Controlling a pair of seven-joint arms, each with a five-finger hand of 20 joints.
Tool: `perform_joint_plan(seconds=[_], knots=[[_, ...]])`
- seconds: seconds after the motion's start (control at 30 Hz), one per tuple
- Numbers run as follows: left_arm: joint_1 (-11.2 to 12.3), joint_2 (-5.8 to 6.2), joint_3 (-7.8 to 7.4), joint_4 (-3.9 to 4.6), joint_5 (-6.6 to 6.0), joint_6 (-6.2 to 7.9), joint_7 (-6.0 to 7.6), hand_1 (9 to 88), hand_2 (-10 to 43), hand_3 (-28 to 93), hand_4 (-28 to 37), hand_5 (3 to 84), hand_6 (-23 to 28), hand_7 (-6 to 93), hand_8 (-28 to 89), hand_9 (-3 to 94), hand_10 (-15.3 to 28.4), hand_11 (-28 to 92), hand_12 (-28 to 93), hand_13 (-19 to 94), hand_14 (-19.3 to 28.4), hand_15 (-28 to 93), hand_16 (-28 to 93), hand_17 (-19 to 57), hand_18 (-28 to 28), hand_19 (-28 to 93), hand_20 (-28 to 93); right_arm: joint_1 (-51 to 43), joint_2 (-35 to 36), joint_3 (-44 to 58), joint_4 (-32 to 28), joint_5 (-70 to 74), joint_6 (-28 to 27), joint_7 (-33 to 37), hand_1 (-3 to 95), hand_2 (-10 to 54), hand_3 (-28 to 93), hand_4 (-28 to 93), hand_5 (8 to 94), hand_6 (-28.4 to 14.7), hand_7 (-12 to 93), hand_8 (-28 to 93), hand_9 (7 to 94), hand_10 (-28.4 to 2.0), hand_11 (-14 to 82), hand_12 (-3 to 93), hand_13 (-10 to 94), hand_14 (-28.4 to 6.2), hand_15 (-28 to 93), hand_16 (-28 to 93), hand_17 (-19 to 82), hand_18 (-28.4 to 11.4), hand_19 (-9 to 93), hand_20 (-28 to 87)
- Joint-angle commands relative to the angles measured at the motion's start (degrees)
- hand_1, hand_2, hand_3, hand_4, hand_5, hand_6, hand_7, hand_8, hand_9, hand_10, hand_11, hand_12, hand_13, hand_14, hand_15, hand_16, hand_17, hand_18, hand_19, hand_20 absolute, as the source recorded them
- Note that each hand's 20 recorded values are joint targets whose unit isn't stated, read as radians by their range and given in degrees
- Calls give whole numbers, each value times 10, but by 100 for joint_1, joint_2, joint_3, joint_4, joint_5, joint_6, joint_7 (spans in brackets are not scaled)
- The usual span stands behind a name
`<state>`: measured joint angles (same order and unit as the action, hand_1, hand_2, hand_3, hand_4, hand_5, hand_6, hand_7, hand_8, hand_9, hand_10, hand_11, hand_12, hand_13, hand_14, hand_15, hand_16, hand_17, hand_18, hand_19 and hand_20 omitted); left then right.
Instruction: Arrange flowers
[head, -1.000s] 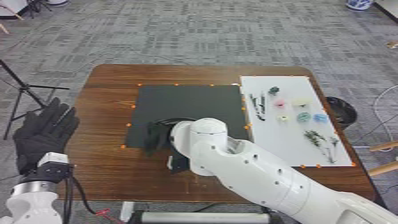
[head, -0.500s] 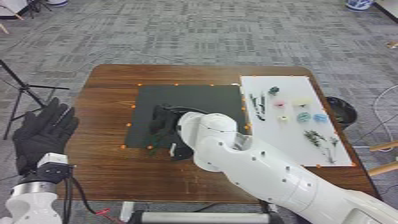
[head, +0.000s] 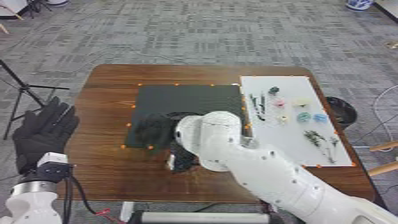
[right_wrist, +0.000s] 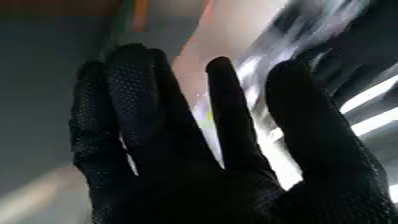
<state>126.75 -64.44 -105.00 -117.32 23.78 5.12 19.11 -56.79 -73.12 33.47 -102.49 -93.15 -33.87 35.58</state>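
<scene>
In the head view the right hand (head: 158, 129) was over the black mat (head: 191, 97), dark on dark, outline hard to make out; the white right arm (head: 253, 167) hid part of the mat and the near-left side of the board (head: 298, 150); in the right wrist view that hand (right_wrist: 187, 192) had its fingers straight up, wide with gaps between, nothing seen in its grip; shiny streaks (right_wrist: 373, 122) lay behind, could not tell what they were; the flowers lay on the board: pink one (head: 280, 103), pale yellow one (head: 300, 102), two blue ones (head: 304, 117) side by side; thin dark stems (head: 258, 106) lay near the mat, leafy sprigs (head: 315, 139) nearer the robot, too small to sort; the left hand (head: 43, 130) was wide, fingers straight, beside the table (head: 107, 170); the black bin (head: 345, 112) was partly hidden by the table's right edge.
</scene>
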Motion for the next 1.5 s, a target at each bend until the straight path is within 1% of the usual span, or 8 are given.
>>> perform_joint_plan(seconds=[0.03, 0.2, 0.4, 0.53, 0.83, 1.07, 1.3, 1.5], knots=[[-52, 45, 91, 38, 21, -66, 7, 228, 199, 698, -283, 399, 98, 73, -72, 292, 159, 182, 98, 206, 150, 199, -20, -84, 120, 278, 82, 28, -250, -392, 325, -265, -208, 310, 237, 166, 713, -195, 378, 36, 98, -110, 454, -210, 180, 206, 489, -176, 716, 266, 241, -233, 760, 321], [-50, 57, 117, 42, 19, -91, 40, 228, 199, 699, -283, 400, 98, 74, -73, 292, 160, 182, 96, 206, 149, 200, -22, -83, 120, 276, 83, 37, -257, -545, 411, -559, 26, 309, 237, 166, 705, -183, 345, 32, 94, -107, 424, -218, 163, 205, 479, -173, 710, 251, 240, -234, 759, 322], [-21, 37, 94, 36, -7, -125, 65, 228, 199, 699, -283, 400, 99, 73, -73, 292, 160, 181, 96, 206, 150, 200, -23, -83, 120, 274, 84, 114, -326, -608, 465, -683, -183, 575, 252, 194, 715, -183, 486, -141, 48, -97, 399, -219, 171, 194, 456, -173, 727, 215, 242, -227, 775, 325], [15, 17, 48, 23, -78, -156, 71, 229, 199, 698, -283, 400, 99, 73, -73, 292, 160, 179, 95, 206, 150, 198, -23, -83, 120, 273, 84, 215, -335, -684, 426, -755, -293, 1057, 287, 202, 704, -189, 553, -166, 42, -102, 426, -243, 174, 190, 464, -173, 735, 218, 253, -232, 791, 338], [74, -31, -43, 1, -122, -175, 48, 227, 199, 697, -283, 398, 98, 69, -72, 292, 156, 175, 96, 208, 148, 193, -22, -84, 121, 277, 84, 287, -185, -528, 167, -723, -356, 1674, 330, 197, 680, -168, 619, -164, 55, -105, 492, -252, 181, 194, 499, -180, 722, 241, 282, -248, 808, 345], [95, -45, -47, -7, -137, -175, 58, 227, 200, 697, -283, 397, 97, 68, -71, 292, 155, 175, 97, 209, 147, 190, -21, -84, 121, 280, 84, 152, 272, -731, -299, -1671, 1146, 963, 344, 97, 749, -163, 601, -93, 203, -81, 534, -216, 324, 250, 542, -155, 720, 280, 315, -244, 839, 330], [32, -9, 27, 10, -130, -146, 33, 229, 201, 694, -283, 397, 96, 68, -71, 292, 156, 174, 98, 209, 146, 191, -20, -84, 121, 280, 82, 158, 14, -640, 103, -1279, 486, 1087, 354, 88, 760, -184, 402, -63, 76, -89, 547, -200, 270, 217, 550, -155, 689, 285, 311, -244, 832, 302], [4, -10, 68, 23, -126, -121, 20, 228, 201, 694, -283, 397, 96, 69, -71, 293, 156, 175, 98, 210, 146, 190, -20, -83, 121, 280, 82, 99, -156, -518, 562, -994, -40, 1182, 362, 142, 743, -176, 411, -58, 66, -93, 530, -200, 222, 204, 529, -161, 680, 279, 287, -244, 819, 293]])
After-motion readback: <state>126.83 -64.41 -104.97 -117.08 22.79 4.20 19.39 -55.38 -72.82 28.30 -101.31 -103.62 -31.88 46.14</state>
